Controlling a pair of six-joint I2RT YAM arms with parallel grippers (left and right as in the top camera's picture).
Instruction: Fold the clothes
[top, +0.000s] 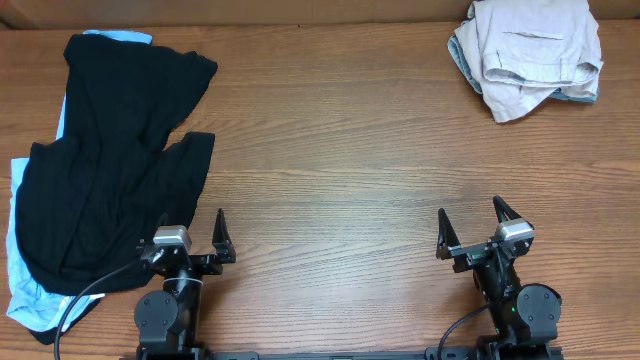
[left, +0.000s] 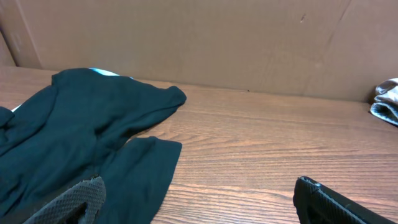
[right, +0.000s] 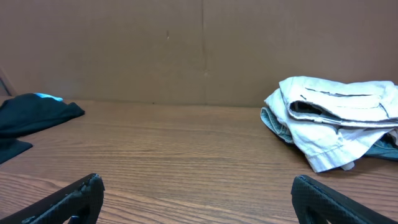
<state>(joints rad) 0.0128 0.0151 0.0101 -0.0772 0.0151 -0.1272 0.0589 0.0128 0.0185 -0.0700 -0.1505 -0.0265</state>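
The clothes lie in two heaps. A large black shirt (top: 110, 170) is crumpled at the table's left, on top of a light blue garment (top: 20, 290) that shows only at its edges. Beige-grey garments (top: 530, 50) are bunched at the far right corner. My left gripper (top: 192, 228) is open at the near edge; its left finger (left: 81, 199) hangs over the black shirt's (left: 81, 137) hem and nothing sits between the jaws. My right gripper (top: 471, 222) stands open over bare wood at the near right, well short of the beige pile (right: 336, 118).
A brown cardboard wall (right: 199, 43) closes off the table's far side. Bare wooden tabletop (top: 340, 150) stretches between the two heaps. The beige pile's edge (left: 387, 102) shows at the right of the left wrist view.
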